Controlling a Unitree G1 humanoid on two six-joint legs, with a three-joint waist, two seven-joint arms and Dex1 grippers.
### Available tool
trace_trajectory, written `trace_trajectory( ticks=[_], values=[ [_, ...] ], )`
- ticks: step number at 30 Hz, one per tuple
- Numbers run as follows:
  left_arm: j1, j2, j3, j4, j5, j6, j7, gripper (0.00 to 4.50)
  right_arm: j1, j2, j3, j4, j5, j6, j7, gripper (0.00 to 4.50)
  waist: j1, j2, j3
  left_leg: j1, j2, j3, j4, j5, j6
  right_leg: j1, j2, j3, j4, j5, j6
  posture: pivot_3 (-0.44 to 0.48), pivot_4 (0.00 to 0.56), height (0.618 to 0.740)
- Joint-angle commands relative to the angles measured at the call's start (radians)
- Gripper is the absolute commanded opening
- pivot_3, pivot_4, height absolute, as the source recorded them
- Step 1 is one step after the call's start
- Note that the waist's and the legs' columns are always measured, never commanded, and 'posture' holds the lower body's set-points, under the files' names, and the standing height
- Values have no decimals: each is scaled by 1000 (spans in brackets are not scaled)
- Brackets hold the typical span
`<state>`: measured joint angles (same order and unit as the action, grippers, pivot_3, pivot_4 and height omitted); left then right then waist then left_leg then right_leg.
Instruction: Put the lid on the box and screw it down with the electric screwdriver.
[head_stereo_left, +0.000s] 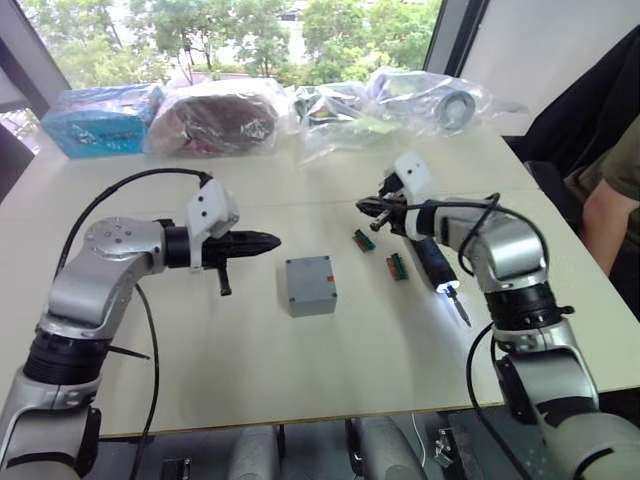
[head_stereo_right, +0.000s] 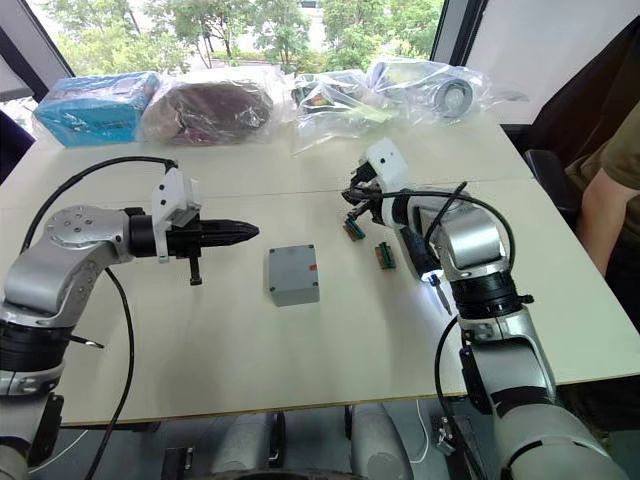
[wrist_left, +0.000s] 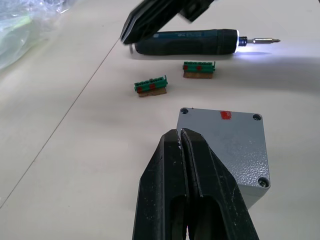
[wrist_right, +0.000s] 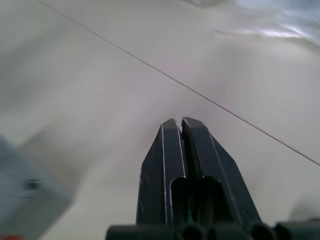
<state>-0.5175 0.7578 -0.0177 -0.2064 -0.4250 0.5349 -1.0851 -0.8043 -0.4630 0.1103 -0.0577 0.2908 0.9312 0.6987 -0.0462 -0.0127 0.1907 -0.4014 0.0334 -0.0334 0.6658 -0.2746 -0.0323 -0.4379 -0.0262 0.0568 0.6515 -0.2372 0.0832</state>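
The grey box (head_stereo_left: 313, 303) stands at the middle of the table with the lid (head_stereo_left: 308, 275) lying on top of it, red mark and corner screw holes showing (wrist_left: 222, 125). To its right the electric screwdriver (head_stereo_left: 437, 265) lies flat on the table, partly under my right forearm, its tip light on and the bit pointing toward the front edge. My left gripper (head_stereo_left: 272, 240) hovers just left of the box, shut and empty. My right gripper (head_stereo_left: 362, 206) is shut and empty too, held above the table behind and to the right of the box.
Two small green terminal blocks (head_stereo_left: 363, 240) (head_stereo_left: 397, 266) lie between box and screwdriver. Clear plastic bags (head_stereo_left: 420, 100) and a blue package (head_stereo_left: 100, 118) line the back of the table. A person's arm (head_stereo_left: 605, 205) is at the right edge.
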Motion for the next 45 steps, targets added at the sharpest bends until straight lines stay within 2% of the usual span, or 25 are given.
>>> trace_trajectory(
  ticks=[1, 7, 45],
  values=[
    [-2, 14, 12, -25, -12, -9, -10, 0, 28, -15, 42, -197, 68, 112, 25, 57, 1, 0, 0, 0, 0, 0, 0, 0, 0, 0, 0, 0, 0, 0, 0, 0, 150, 740],
    [15, 24, 6, -38, -12, -9, -28, 0, 95, -1, 97, -303, 85, 151, -13, 57, 2, 0, 0, 0, 0, 0, 0, 0, 0, 0, 0, 0, 0, 0, 0, 0, 150, 740],
    [28, 21, 2, -66, -13, 0, -13, 0, 109, 24, 156, -209, 59, 63, -55, 57, 1, 0, 0, 0, 0, 0, 0, 0, 0, 0, 0, 0, 0, 0, 0, 0, 150, 740]
  ],
)
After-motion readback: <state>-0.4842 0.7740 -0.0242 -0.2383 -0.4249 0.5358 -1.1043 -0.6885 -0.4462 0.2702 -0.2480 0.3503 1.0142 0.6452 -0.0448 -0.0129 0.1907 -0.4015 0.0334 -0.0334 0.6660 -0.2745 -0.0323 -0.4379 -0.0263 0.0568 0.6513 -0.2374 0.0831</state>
